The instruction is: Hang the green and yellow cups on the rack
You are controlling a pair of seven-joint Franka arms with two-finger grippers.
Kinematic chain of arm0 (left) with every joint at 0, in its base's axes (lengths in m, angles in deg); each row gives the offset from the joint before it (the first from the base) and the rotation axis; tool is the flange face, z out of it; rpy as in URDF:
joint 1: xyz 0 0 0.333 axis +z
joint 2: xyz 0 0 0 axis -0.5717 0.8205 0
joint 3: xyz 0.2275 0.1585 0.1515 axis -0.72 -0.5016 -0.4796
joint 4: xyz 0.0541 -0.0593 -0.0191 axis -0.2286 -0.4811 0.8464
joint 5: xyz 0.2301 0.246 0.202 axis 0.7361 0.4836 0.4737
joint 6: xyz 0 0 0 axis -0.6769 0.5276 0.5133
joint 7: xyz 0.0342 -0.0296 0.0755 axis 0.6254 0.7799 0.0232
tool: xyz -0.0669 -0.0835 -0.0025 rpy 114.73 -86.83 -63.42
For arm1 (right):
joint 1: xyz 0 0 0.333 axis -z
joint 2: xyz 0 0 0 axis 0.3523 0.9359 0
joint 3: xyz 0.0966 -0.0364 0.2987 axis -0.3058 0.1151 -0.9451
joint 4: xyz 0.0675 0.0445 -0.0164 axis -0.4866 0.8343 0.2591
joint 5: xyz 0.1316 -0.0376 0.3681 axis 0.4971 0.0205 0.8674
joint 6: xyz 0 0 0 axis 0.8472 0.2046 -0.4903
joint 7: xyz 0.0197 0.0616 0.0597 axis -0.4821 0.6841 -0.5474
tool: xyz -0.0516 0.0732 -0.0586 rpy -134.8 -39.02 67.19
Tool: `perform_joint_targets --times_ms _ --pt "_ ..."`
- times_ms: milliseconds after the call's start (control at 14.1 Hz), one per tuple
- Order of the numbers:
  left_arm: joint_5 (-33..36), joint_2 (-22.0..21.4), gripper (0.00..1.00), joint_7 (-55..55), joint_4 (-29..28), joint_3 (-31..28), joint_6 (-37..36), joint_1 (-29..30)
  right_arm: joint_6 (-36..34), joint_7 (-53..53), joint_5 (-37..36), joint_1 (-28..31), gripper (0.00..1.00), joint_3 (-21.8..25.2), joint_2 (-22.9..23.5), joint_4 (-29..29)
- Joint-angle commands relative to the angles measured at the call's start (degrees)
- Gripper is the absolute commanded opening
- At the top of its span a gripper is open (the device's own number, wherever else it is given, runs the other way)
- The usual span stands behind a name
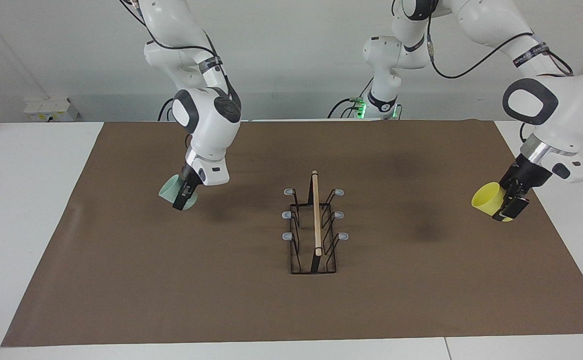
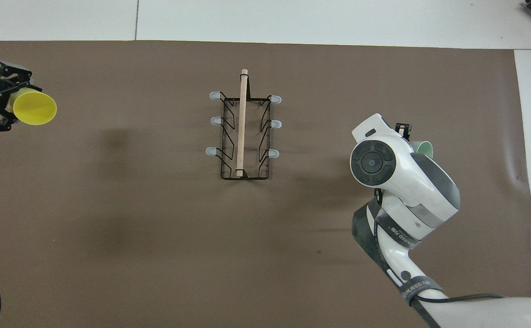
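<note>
The black wire rack with its wooden bar stands mid-mat, its grey-tipped prongs bare; it also shows in the overhead view. My right gripper is shut on the mint green cup, held tilted in the air above the mat toward the right arm's end. In the overhead view the right arm hides most of the green cup. My left gripper is shut on the yellow cup, held on its side in the air over the mat's edge at the left arm's end, mouth toward the rack. The overhead view shows this gripper and the yellow cup.
A brown mat covers most of the white table. A white socket box sits at the table's edge nearest the robots, at the right arm's end.
</note>
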Motion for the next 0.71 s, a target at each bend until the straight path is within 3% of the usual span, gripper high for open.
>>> perform_joint_targets --times_ms 0,354,496,638 --pt "6.45 -2.57 0.0 -0.23 -1.62 2.27 2.31 0.22 0.04 -0.94 9.26 1.33 0.0 -0.26 -1.63 -0.3" --pt "10.25 -3.36 0.0 -0.23 -2.32 3.77 8.19 0.22 0.22 -0.85 19.98 0.54 0.0 -0.35 -3.99 -2.76" --pt "13.93 -4.67 0.0 -0.23 -4.51 5.09 10.56 0.31 0.22 -0.85 29.2 0.46 0.0 -0.35 -5.66 -3.89" --pt "15.09 -6.78 0.0 -0.23 -7.75 6.14 14.6 0.22 0.22 -0.85 33.97 -0.16 0.0 -0.43 -7.42 -4.17"
